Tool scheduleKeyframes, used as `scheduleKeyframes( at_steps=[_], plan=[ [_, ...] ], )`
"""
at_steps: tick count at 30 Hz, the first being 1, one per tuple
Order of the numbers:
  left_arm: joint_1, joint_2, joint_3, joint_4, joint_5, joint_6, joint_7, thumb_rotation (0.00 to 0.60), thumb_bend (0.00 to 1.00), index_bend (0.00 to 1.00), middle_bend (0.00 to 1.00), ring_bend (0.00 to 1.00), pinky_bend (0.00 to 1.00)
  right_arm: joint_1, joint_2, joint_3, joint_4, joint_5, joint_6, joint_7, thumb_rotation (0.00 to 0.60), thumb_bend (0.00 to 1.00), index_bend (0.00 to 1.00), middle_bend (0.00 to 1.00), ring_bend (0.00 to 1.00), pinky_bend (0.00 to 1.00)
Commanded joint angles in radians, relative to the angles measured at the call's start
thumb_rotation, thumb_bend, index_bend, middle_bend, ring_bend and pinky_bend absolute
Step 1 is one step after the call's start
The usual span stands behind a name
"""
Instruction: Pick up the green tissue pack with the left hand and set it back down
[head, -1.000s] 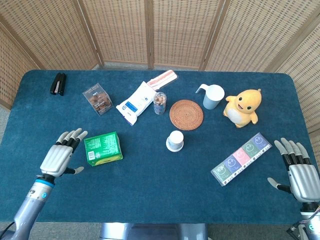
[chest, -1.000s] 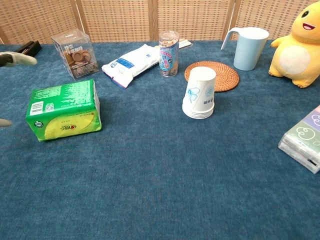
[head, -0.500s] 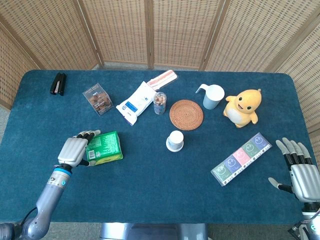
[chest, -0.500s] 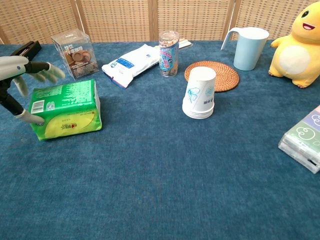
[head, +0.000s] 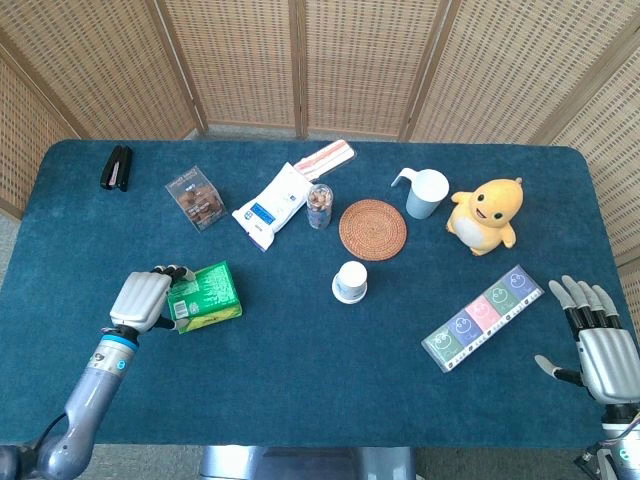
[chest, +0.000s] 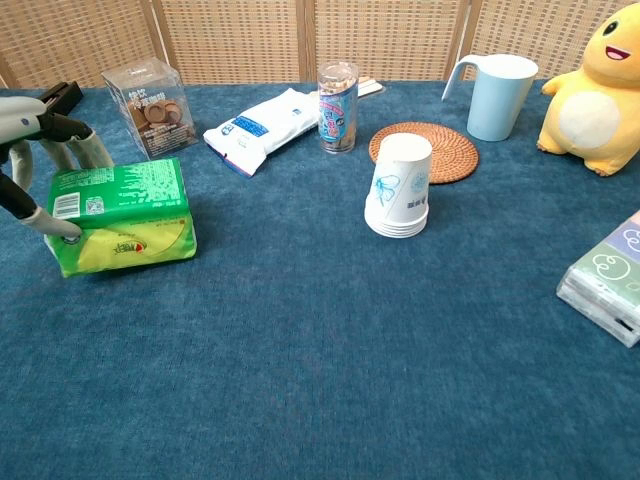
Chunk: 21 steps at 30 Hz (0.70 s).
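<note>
The green tissue pack (head: 208, 297) (chest: 125, 215) lies at the table's left front, tilted a little, its left end raised. My left hand (head: 142, 298) (chest: 35, 150) grips that left end, fingers curled over the top and the thumb pressed against the near face. My right hand (head: 600, 345) hovers over the table's right front corner with fingers spread and nothing in it; the chest view does not show it.
Behind the pack stand a clear snack box (head: 195, 198), a white packet (head: 271, 206) and a small jar (head: 320, 205). Paper cups (head: 350, 281), a round coaster (head: 373, 228), a mug (head: 426, 193), a yellow plush (head: 485, 215), a wrapped row of pocket tissue packs and a black stapler (head: 116, 167) also lie about.
My left hand came in from the left, closed on the pack's left end, and the pack now tilts and sits slightly further back. The right hand barely moved.
</note>
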Motion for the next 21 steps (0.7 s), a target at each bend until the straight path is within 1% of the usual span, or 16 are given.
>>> scheduleKeyframes(
  at_steps=[1, 3, 5, 7, 8, 10, 13, 15, 16, 18, 21],
  plan=[
    [-0.009, 0.108, 0.016, -0.075, 0.046, -0.105, -0.131, 0.6, 0.01, 0.34, 0.4, 0.37, 0.55, 0.0, 0.0, 0.0, 0.0, 0.001, 0.0, -0.003, 0.6, 0.0, 0.0, 0.0, 0.0, 0.0],
    [-0.021, 0.165, 0.013, -0.108, 0.056, -0.177, -0.223, 0.6, 0.01, 0.34, 0.4, 0.37, 0.55, 0.0, -0.001, 0.001, -0.001, 0.003, 0.0, -0.005, 0.6, 0.0, 0.0, 0.0, 0.0, 0.0],
    [-0.039, 0.23, 0.004, -0.134, 0.073, -0.273, -0.346, 0.6, 0.01, 0.34, 0.4, 0.37, 0.54, 0.0, -0.002, 0.001, -0.001, 0.004, -0.001, -0.009, 0.6, 0.0, 0.0, 0.0, 0.0, 0.0],
    [-0.055, 0.275, -0.005, -0.145, 0.092, -0.351, -0.451, 0.6, 0.02, 0.35, 0.41, 0.37, 0.54, 0.0, -0.003, 0.0, -0.001, 0.004, -0.002, -0.013, 0.6, 0.0, 0.0, 0.0, 0.0, 0.0],
    [-0.067, 0.302, -0.016, -0.149, 0.103, -0.41, -0.539, 0.6, 0.02, 0.35, 0.41, 0.37, 0.54, 0.001, -0.005, -0.001, 0.0, 0.004, -0.006, -0.018, 0.6, 0.0, 0.0, 0.0, 0.0, 0.0],
    [-0.084, 0.324, -0.034, -0.126, 0.13, -0.487, -0.67, 0.6, 0.02, 0.36, 0.41, 0.38, 0.54, 0.003, -0.008, -0.002, 0.0, 0.005, -0.009, -0.027, 0.6, 0.0, 0.0, 0.0, 0.0, 0.0],
    [-0.1, 0.318, -0.05, -0.076, 0.157, -0.558, -0.814, 0.6, 0.02, 0.37, 0.43, 0.39, 0.54, 0.003, -0.01, -0.002, 0.0, 0.007, -0.011, -0.033, 0.6, 0.0, 0.0, 0.0, 0.0, 0.0],
    [-0.115, 0.303, -0.059, -0.033, 0.155, -0.617, -0.907, 0.6, 0.02, 0.38, 0.43, 0.39, 0.54, 0.004, -0.01, -0.002, 0.0, 0.01, -0.014, -0.035, 0.6, 0.0, 0.0, 0.0, 0.0, 0.0],
    [-0.121, 0.296, -0.06, -0.013, 0.157, -0.635, -0.933, 0.6, 0.02, 0.38, 0.43, 0.4, 0.54, 0.004, -0.011, -0.002, 0.0, 0.011, -0.015, -0.035, 0.6, 0.0, 0.0, 0.0, 0.0, 0.0],
    [-0.134, 0.273, -0.056, 0.037, 0.16, -0.658, -0.954, 0.6, 0.02, 0.38, 0.43, 0.4, 0.54, 0.005, -0.011, -0.001, 0.0, 0.013, -0.018, -0.037, 0.6, 0.0, 0.0, 0.0, 0.0, 0.0],
    [-0.149, 0.245, -0.044, 0.083, 0.137, -0.669, -0.951, 0.6, 0.02, 0.39, 0.44, 0.4, 0.54, 0.006, -0.011, -0.001, 0.0, 0.016, -0.02, -0.038, 0.6, 0.0, 0.0, 0.0, 0.0, 0.0]
  ],
)
